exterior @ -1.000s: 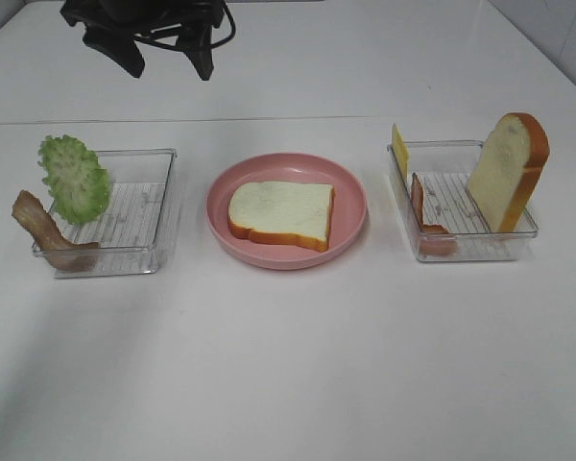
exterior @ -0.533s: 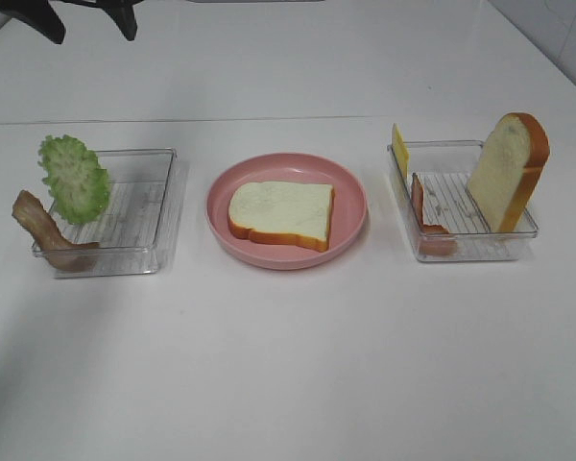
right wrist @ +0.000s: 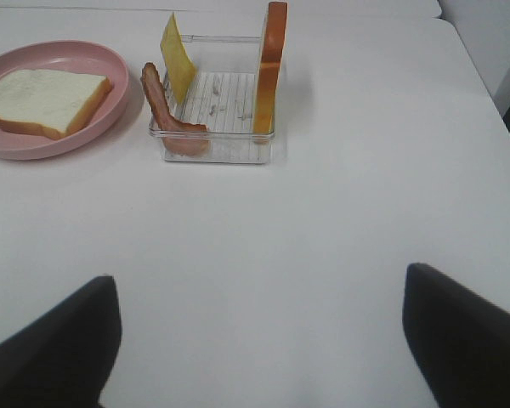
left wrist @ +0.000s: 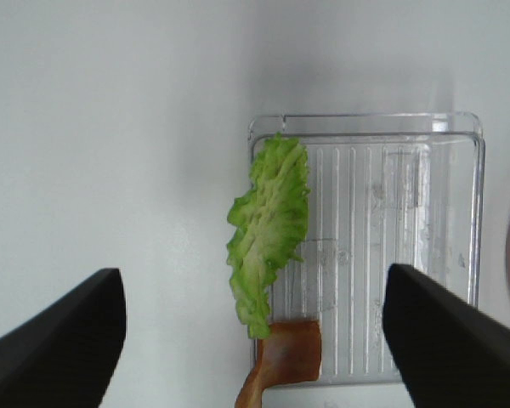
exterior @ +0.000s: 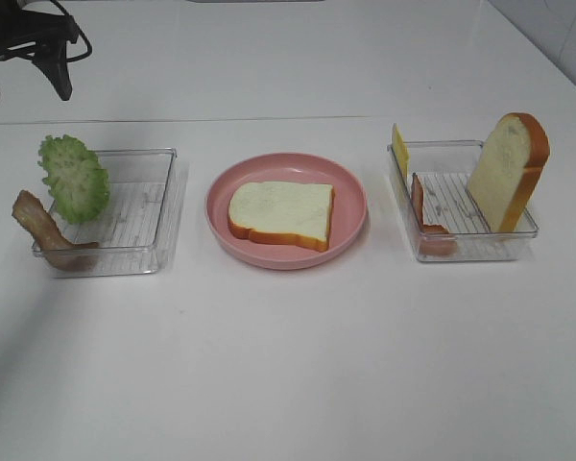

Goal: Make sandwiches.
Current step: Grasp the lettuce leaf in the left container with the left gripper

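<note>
One bread slice (exterior: 280, 213) is laid flat on the pink plate (exterior: 353, 192) mid-tabletop (exterior: 288, 365). The second bread slice (exterior: 507, 171) is stood on edge in the right tray (exterior: 461, 252), where a cheese square (exterior: 399, 151) and a bacon strip (exterior: 420, 204) are propped too. The lettuce leaf (exterior: 74, 178) and the other bacon strip (exterior: 40, 229) are leaned on the left tray (exterior: 144, 206)'s outer wall. The left pincer (exterior: 25, 84) is spread wide and empty, probably held above that tray (it's half cropped), and the right pincer (right wrist: 255, 348) is likewise held wide, nothing gripped, well back from its tray.

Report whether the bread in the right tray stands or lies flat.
Upright, slightly tilted: the bread slice stands on edge in the clear tray, rising well above its rim.
</note>
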{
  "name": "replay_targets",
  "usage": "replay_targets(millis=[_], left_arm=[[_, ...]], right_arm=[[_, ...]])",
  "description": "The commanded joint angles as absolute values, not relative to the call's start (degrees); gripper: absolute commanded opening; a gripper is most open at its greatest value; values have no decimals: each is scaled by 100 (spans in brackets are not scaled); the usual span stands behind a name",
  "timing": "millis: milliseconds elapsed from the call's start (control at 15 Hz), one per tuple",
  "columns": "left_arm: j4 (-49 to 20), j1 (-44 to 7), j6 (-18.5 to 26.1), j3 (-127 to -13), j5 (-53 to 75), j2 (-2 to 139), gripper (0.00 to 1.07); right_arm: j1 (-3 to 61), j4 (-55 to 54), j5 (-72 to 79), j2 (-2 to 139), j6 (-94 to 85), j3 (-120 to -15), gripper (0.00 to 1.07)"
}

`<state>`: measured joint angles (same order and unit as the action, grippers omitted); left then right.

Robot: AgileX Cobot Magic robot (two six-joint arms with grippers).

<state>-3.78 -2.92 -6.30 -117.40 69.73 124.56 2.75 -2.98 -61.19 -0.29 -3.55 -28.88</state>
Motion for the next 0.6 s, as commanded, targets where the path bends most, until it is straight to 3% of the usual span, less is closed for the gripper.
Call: replay_targets(millis=[67, 600], left_arm=[[-372, -286, -676, -11683, 7202, 12622, 69], [-418, -315, -630, -11683, 7036, 13384, 67]], right_arm=[[235, -286, -6068, -120, -430, -2882, 85], [235, -286, -6068, -120, -430, -2882, 85]])
